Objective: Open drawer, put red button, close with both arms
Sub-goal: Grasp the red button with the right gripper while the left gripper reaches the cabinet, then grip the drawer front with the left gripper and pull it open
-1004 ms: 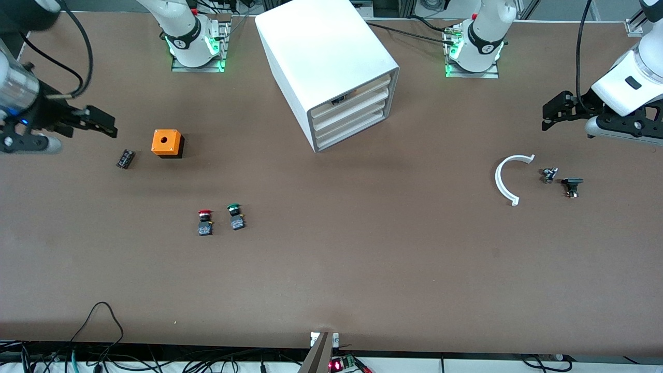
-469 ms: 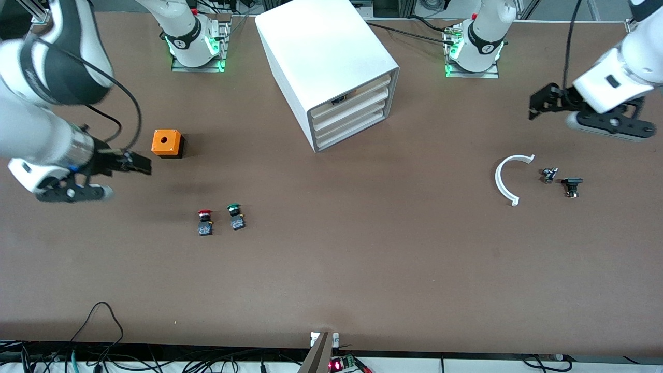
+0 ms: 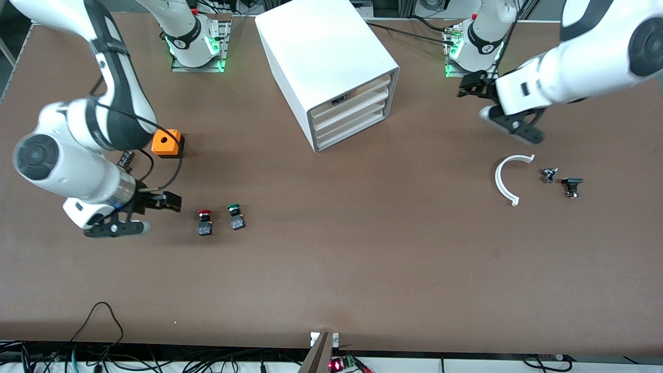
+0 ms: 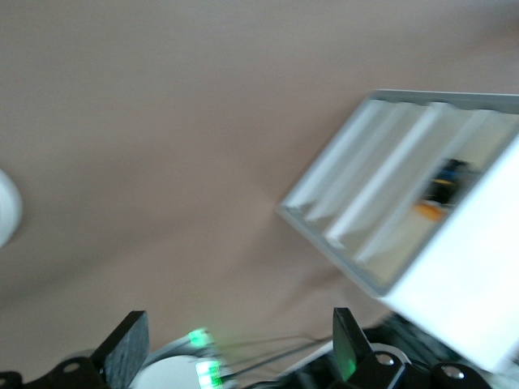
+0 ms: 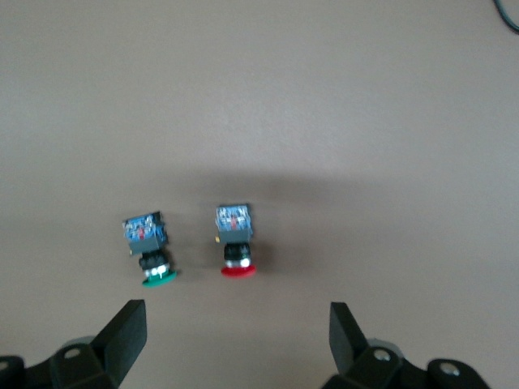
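The red button (image 3: 205,221) stands on the table beside a green-capped one (image 3: 236,216); the right wrist view shows both, red button (image 5: 236,243) and green one (image 5: 150,251). My right gripper (image 3: 168,201) hangs open and empty just off the red button, toward the right arm's end of the table; its wrist view shows the right gripper (image 5: 235,316) with the red cap between the finger lines. The white cabinet (image 3: 326,57) has all its drawers (image 3: 352,111) shut. My left gripper (image 3: 469,85) is open and empty beside the cabinet, toward the left arm's base. The left gripper (image 4: 237,324) faces the drawers (image 4: 389,203).
An orange box (image 3: 167,143) and a small black part (image 3: 126,157) lie near the right arm. A white curved piece (image 3: 505,178), a small metal part (image 3: 549,174) and a black part (image 3: 571,185) lie toward the left arm's end.
My right gripper has swung from the table's end down to beside the red button. My left gripper has swung from the other end toward the cabinet. Both stayed open.
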`<move>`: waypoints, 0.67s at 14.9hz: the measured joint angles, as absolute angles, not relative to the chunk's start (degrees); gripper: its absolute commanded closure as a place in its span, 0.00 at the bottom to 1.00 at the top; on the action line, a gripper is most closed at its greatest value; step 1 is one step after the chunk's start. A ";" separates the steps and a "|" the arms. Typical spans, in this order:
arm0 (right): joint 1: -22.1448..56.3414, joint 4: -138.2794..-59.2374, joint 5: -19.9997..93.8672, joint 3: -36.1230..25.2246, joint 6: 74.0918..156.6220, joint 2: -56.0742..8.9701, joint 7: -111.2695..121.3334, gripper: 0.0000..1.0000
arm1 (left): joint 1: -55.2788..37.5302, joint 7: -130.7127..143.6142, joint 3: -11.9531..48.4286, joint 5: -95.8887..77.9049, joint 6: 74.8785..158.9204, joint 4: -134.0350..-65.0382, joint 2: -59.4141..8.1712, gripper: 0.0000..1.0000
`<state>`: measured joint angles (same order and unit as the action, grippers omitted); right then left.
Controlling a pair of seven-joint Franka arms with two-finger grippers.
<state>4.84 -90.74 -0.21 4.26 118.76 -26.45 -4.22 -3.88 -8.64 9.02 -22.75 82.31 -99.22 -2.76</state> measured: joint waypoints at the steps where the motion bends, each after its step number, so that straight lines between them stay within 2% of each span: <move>1: 5.11 -91.00 -0.21 4.28 120.86 -27.64 -4.23 0.00 | -3.84 -9.75 8.92 -25.96 82.35 -99.46 -3.98 0.01; 5: 5.97 -91.49 -0.21 4.29 126.74 -32.51 -4.29 0.00 | -3.25 -16.88 8.71 -38.12 83.89 -102.47 -7.95 0.01; 10: 6.00 -91.57 -0.21 4.28 132.40 -37.85 -4.29 0.00 | -3.02 -35.98 8.63 -50.44 96.45 -118.47 -9.46 0.04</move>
